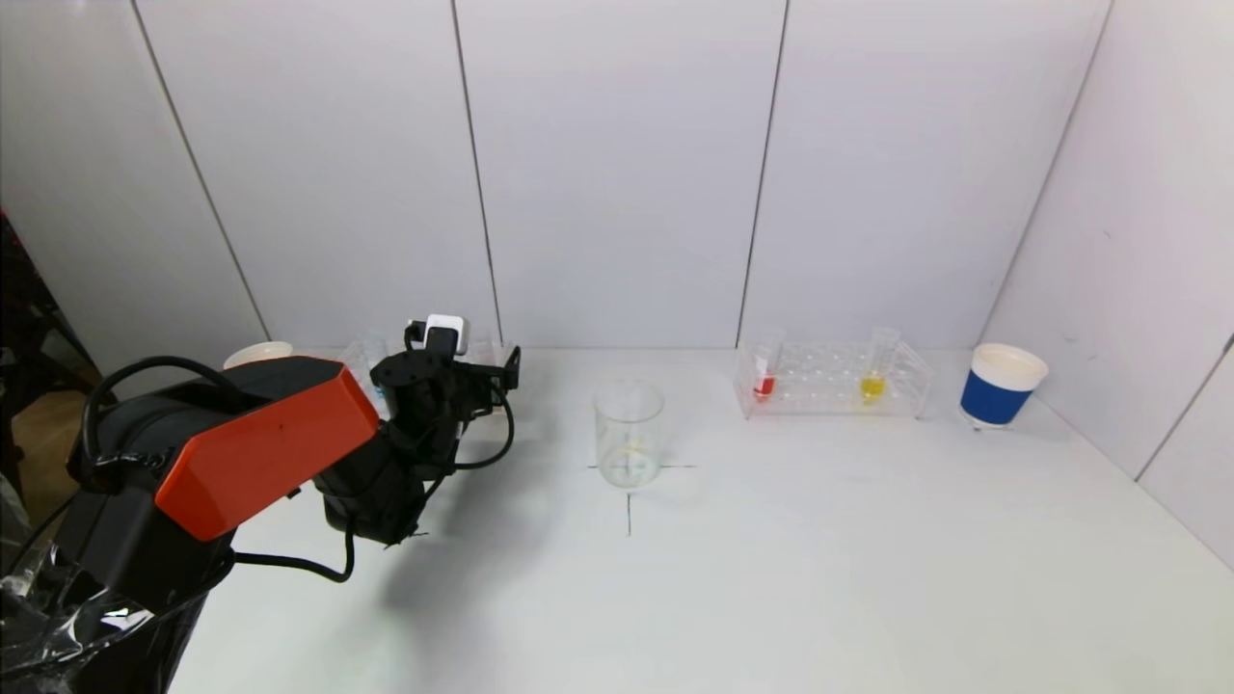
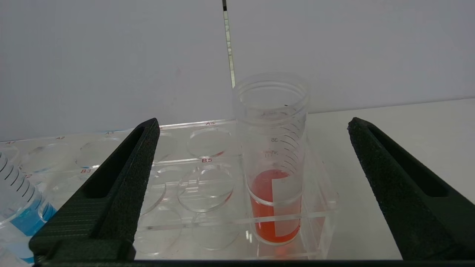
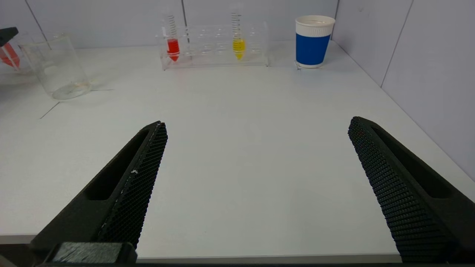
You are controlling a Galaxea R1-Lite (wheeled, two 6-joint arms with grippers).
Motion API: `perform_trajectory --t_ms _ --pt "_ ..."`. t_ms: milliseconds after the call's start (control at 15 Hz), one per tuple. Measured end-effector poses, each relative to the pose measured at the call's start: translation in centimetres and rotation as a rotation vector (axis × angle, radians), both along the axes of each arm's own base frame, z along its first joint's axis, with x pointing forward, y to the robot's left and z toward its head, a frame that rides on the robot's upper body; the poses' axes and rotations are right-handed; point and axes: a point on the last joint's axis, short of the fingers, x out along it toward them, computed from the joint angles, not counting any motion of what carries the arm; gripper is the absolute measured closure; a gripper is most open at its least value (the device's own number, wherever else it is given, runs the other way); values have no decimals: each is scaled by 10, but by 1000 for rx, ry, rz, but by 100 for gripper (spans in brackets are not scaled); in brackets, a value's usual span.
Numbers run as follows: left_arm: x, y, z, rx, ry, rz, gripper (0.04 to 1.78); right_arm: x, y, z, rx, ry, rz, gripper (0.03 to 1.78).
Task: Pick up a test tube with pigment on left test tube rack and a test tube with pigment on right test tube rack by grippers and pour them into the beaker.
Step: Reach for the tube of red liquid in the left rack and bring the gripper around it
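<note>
My left gripper [image 2: 253, 121] is open at the left test tube rack [image 2: 178, 178]. A tube of red pigment [image 2: 272, 163] stands upright in the rack's end hole, between the spread fingers and untouched. A blue-pigment tube [image 2: 18, 207] stands further along that rack. In the head view this gripper [image 1: 496, 371] hides most of the left rack [image 1: 371, 361]. The glass beaker [image 1: 629, 434] stands at the table's middle. The right rack [image 1: 834, 381] holds a red tube [image 1: 765, 371] and a yellow tube [image 1: 875, 371]. My right gripper [image 3: 256, 122] is open and empty, well above the near table, far from the right rack [image 3: 215, 48].
A blue paper cup [image 1: 1000, 386] stands right of the right rack near the side wall. A white cup [image 1: 257, 355] sits behind the left arm. Black cross lines mark the table under the beaker. The back wall is close behind both racks.
</note>
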Motion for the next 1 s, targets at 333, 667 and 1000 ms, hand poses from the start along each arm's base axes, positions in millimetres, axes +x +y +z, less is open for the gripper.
perform_trajectory --t_ms 333,667,1000 --pt "0 -1 1 -1 -2 -2 5 0 0 0 0 0 0 4" --pt "-1 -2 2 -1 -4 -5 5 0 0 0 0 0 0 4" --pt "-1 -2 2 -1 -5 -6 5 0 0 0 -1 0 0 4"
